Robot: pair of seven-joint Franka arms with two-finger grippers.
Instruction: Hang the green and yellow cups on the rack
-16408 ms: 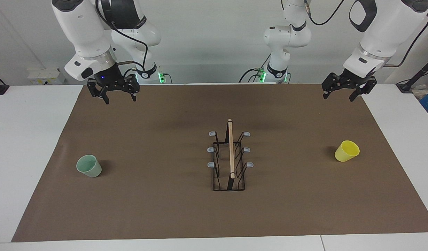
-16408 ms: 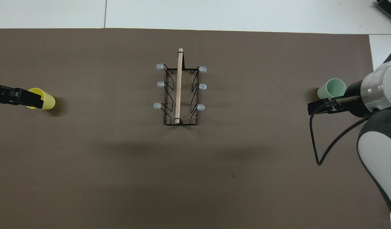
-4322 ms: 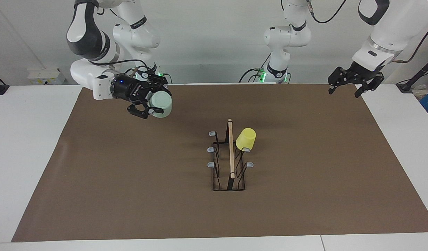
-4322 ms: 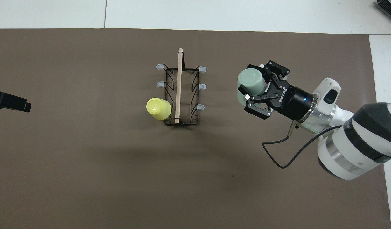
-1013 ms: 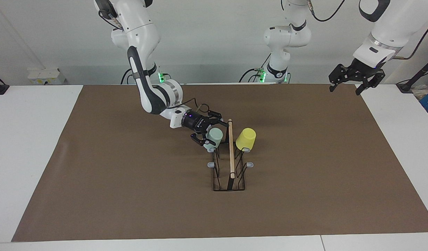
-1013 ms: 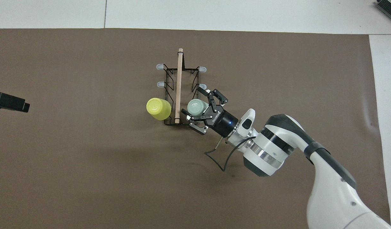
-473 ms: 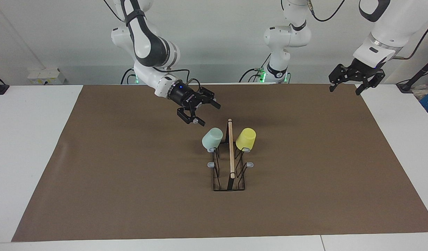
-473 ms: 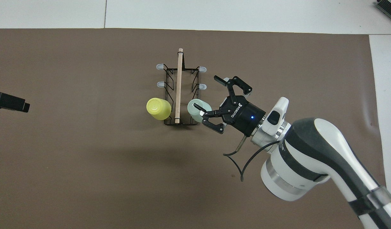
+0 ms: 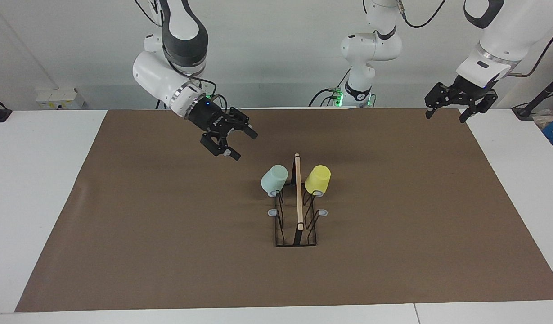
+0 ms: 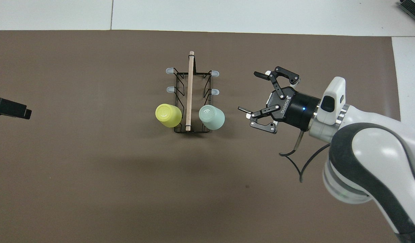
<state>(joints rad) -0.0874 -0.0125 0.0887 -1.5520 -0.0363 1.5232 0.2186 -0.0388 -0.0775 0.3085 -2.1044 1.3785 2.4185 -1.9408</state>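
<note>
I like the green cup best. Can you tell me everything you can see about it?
The green cup is a small, pale mint cup of smooth plastic with no handle, narrower at its bottom. It hangs upside down and tilted on a prong of the black wire rack, on the side toward the right arm's end, at the end nearest the robots. Only the rack touches it. The yellow cup hangs level with it, the rack's wooden rod between them.

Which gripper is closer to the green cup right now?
Right. The right gripper hangs open over the mat beside the rack, apart from the green cup; the left gripper waits at the mat's edge.
</note>
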